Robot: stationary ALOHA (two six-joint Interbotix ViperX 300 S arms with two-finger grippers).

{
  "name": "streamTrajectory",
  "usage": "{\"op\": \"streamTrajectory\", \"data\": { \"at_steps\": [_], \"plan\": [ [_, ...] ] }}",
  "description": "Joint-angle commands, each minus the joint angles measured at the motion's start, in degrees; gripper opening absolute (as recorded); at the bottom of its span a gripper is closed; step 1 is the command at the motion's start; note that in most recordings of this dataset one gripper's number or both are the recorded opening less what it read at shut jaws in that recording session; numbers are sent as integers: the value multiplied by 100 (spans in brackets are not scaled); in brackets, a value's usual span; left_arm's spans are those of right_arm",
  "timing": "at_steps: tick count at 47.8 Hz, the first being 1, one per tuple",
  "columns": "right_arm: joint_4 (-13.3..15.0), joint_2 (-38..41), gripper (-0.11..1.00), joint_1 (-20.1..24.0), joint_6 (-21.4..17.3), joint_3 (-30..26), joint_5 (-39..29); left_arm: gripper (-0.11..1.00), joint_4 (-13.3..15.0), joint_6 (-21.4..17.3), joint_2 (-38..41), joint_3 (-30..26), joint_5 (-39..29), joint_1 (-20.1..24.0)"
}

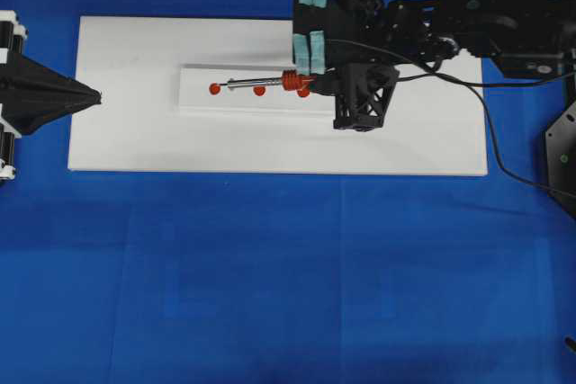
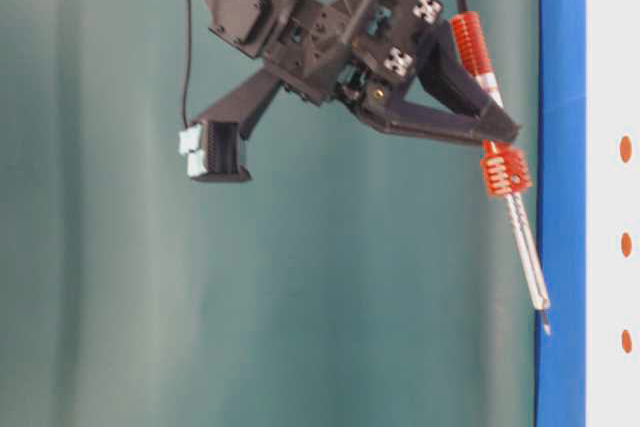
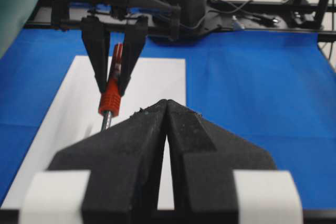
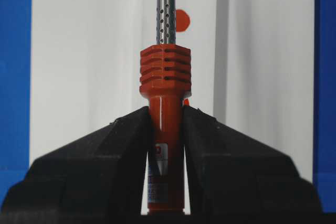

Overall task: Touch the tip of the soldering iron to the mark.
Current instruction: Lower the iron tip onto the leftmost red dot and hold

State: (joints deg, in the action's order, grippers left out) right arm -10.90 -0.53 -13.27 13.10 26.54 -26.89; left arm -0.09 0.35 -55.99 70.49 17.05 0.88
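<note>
- My right gripper [image 4: 165, 124] is clamped on the red-orange handled soldering iron [image 1: 270, 83], which hangs over the white board [image 1: 135, 132].
- Its thin dark tip [image 2: 546, 328] hovers just short of the board's end red dot [image 1: 214, 89]; there is no contact.
- My left gripper [image 3: 166, 109] is closed, empty.

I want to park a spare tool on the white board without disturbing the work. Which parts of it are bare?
The white rectangular board is bare along its near edge and at its left end, short of the shut left gripper. The middle is crowded: red dot marks and the red-handled soldering iron, clamped by the right gripper.
</note>
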Motion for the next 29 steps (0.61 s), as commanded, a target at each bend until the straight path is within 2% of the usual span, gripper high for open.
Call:
{"op": "streamTrajectory", "data": {
  "at_steps": [1, 29],
  "plan": [
    [9, 44, 6, -18, -9, -202, 44, 0, 0, -9, 26, -44, 62, 18],
    [62, 642, 6, -114, -9, -352, 132, 0, 0, -18, 26, -44, 62, 18]
  ]
}}
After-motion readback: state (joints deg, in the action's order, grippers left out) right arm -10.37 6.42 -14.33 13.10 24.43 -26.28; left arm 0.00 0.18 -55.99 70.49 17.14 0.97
